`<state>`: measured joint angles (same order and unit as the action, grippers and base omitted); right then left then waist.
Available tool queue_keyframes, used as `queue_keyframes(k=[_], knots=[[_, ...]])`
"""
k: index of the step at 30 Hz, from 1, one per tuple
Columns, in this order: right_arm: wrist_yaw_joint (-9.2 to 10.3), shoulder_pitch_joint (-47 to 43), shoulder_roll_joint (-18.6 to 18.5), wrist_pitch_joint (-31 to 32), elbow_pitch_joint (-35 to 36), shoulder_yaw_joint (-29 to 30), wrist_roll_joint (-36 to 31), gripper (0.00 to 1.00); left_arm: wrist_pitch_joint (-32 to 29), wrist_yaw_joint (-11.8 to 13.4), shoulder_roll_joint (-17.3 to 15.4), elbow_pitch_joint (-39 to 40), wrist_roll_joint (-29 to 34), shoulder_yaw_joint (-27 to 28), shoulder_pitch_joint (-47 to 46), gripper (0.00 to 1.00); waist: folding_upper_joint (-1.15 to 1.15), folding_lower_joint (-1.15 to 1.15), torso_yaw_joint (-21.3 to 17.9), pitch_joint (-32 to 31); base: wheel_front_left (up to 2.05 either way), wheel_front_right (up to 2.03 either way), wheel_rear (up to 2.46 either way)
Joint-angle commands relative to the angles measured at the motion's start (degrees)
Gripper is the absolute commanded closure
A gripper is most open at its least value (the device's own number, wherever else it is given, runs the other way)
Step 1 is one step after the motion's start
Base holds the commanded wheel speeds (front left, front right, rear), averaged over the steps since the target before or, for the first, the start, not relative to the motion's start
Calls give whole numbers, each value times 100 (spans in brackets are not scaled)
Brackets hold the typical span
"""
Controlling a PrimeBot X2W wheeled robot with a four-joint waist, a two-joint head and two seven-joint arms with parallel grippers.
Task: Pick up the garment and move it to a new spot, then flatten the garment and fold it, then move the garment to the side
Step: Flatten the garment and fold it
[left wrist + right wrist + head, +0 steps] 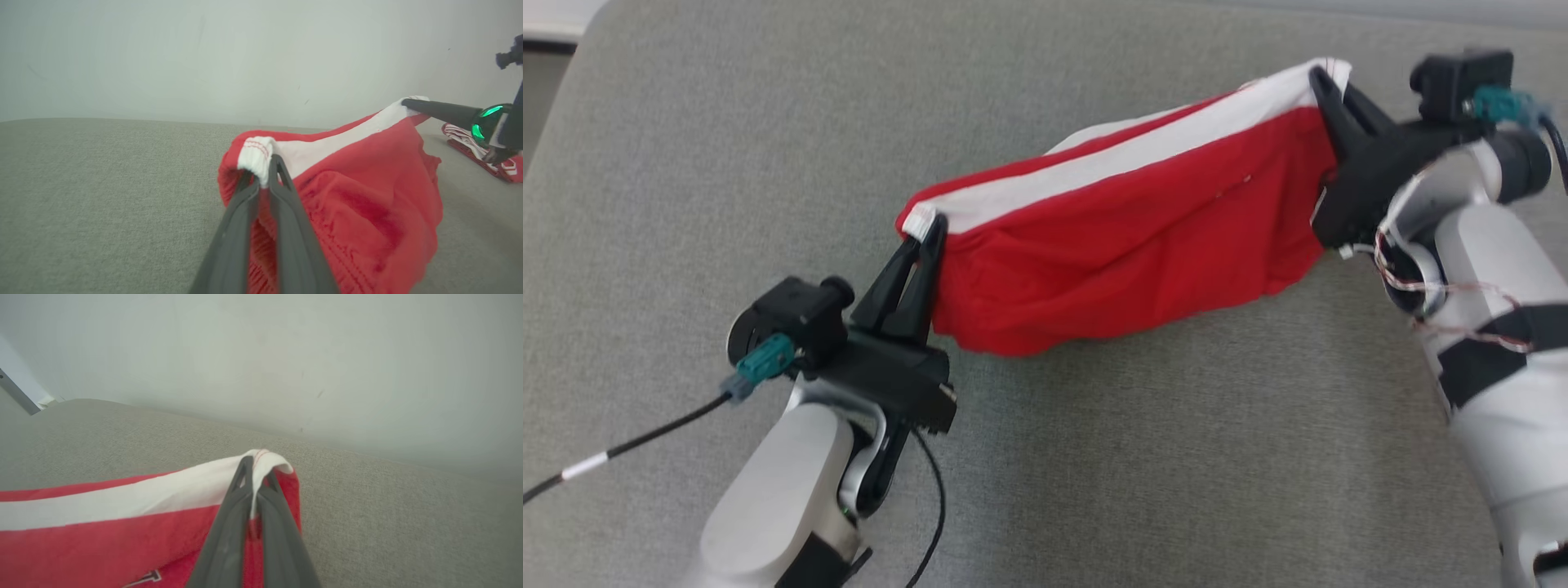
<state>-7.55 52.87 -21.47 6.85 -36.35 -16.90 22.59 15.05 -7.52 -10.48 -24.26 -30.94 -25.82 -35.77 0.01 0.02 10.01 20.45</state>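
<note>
1. Head view: the red garment [1127,237] hangs stretched between both hands, sagging low over the grey surface [1094,457]. The left hand [929,233] pinches one end of its white band [1111,159], and the right hand [1319,82] pinches the other end.
2. Left wrist view: the left hand [267,167] is pressed together on the ribbed white corner. The cloth droops in soft folds. It looks light and limp and likely to bunch, so the band's corners seem the best hold.
3. Right wrist view: the right hand [253,467] clamps the band's other corner above the surface. Thin fabric could slip from a shallow pinch.
</note>
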Motion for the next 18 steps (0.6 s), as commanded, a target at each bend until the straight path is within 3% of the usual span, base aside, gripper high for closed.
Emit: queue_keyframes(k=[1, 10, 11, 12, 13, 18], knots=[[17, 237, 73, -54, -231, -111, -51, 100, 16, 7, 48, -63, -18, -16, -170, 100, -1, -2, 158, 242, 0, 0, 0], [17, 1073, 222, -305, -1389, -385, -221, 100, 16, 8, 168, -389, 5, -55, -561, 100, -1, -2, 234, 508, 0, 0, 0], [17, 1133, 238, -360, -1479, -418, -238, 88, 16, 8, 171, -402, 18, -56, -576, 87, -1, -2, 232, 519, 0, 0, 0], [17, 1189, 255, -420, -1564, -457, -243, 17, 16, 8, 169, -410, 45, -45, -585, 24, -1, -2, 228, 525, 0, 0, 0], [17, 1224, 275, -465, -1646, -494, -226, 0, 16, 8, 173, -421, 68, -33, -581, 0, -1, -2, 222, 520, 0, 0, 0], [17, 1274, 306, -743, -1897, -719, -50, 0, 16, 8, 165, -333, 192, 60, -398, 0, -1, -2, 158, 383, 0, 0, 0]])
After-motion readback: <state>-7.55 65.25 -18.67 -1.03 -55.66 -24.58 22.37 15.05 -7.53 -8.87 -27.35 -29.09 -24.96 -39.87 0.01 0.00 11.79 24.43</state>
